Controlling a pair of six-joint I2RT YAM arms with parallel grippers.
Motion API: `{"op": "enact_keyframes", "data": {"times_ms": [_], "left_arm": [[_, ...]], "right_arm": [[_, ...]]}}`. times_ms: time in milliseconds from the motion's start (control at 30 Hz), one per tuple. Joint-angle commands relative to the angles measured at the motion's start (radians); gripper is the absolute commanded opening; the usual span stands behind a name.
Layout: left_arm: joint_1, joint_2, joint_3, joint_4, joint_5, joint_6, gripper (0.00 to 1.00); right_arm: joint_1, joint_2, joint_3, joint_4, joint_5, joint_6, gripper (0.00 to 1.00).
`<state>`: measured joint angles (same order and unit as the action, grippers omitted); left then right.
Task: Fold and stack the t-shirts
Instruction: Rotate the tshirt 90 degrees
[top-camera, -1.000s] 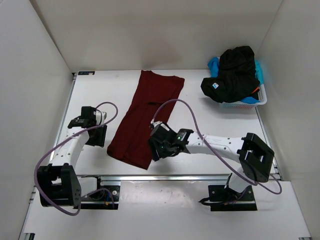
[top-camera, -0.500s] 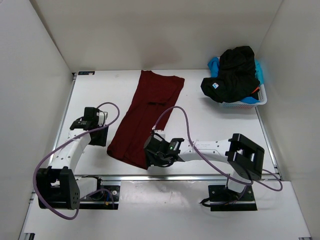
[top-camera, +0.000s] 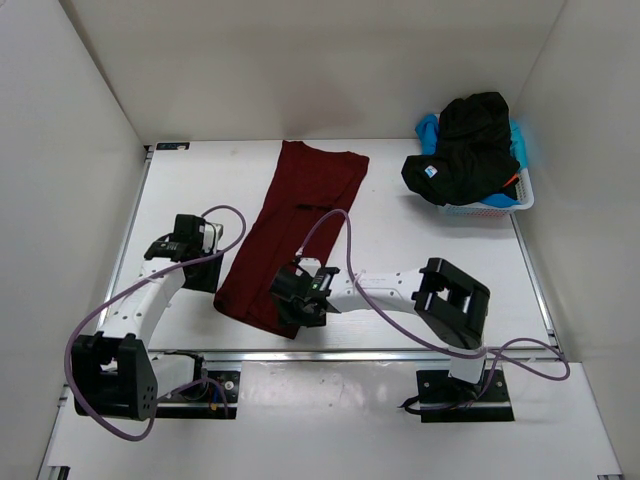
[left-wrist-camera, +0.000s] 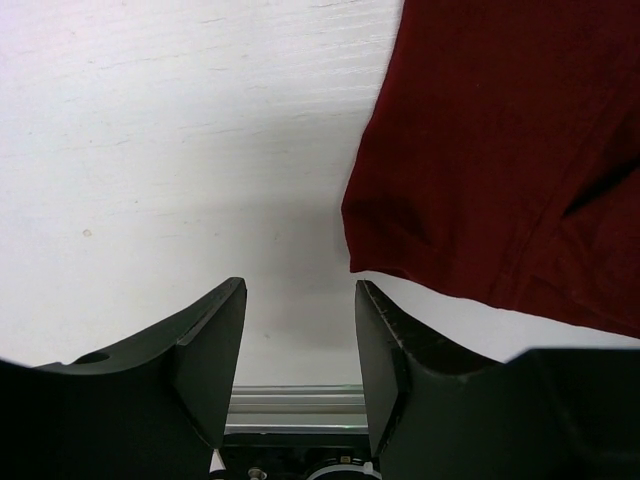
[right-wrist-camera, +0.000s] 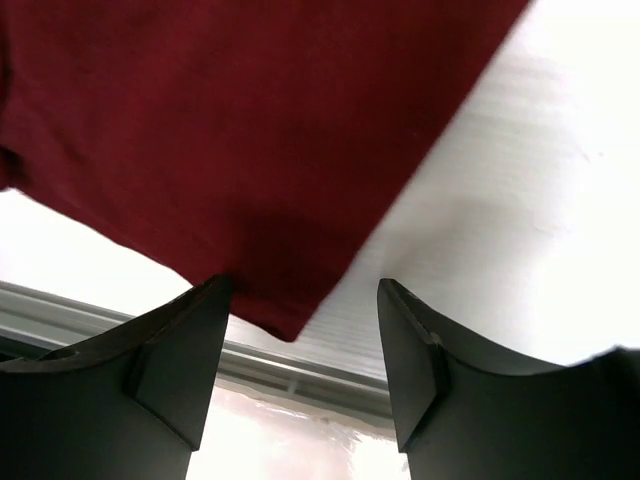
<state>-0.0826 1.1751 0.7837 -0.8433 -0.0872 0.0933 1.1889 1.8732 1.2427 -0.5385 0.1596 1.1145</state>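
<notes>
Maroon t-shirt flat; left hand, right hand open at hem corners.

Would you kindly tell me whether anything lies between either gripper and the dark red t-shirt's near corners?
Nothing visible does. Only bare table lies between the left gripper, jaws open, and the dark red t-shirt at its near left corner, and the right gripper hangs open over the near right corner.

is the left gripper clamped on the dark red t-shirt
No, the left gripper stands open over the white table, with the corner of the dark red t-shirt lying beyond its fingertips, untouched.
</notes>
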Motion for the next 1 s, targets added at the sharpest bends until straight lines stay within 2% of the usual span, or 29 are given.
{"op": "enact_keyframes", "data": {"times_ms": [0,67,200,333,600,733,800,967], "left_arm": [[-0.005,-0.028,-0.003,0.018,0.027,0.006,0.59],[-0.006,-0.035,-0.011,0.013,0.038,0.007,0.59],[-0.005,-0.041,-0.008,0.013,0.037,0.017,0.58],[0.004,-0.054,-0.017,0.015,0.046,0.029,0.59],[-0.003,-0.061,-0.012,0.012,0.055,0.034,0.59],[-0.006,-0.063,-0.020,0.013,0.056,0.037,0.59],[-0.006,-0.065,-0.015,0.019,0.066,0.039,0.58],[-0.026,-0.060,-0.006,0.013,0.079,0.057,0.59]], "right_arm": [[0.017,0.020,0.037,-0.130,0.049,0.054,0.58],[0.006,0.021,0.018,-0.088,0.020,0.044,0.56],[0.005,0.043,0.007,-0.023,-0.017,0.031,0.42],[0.015,0.061,0.049,-0.049,-0.011,0.028,0.40],[-0.017,0.058,0.017,-0.008,-0.028,0.079,0.40],[-0.023,0.060,-0.026,0.037,-0.074,0.094,0.17],[-0.031,0.049,-0.061,0.049,-0.097,0.123,0.01],[-0.054,-0.076,-0.221,0.045,-0.062,0.172,0.00]]}}
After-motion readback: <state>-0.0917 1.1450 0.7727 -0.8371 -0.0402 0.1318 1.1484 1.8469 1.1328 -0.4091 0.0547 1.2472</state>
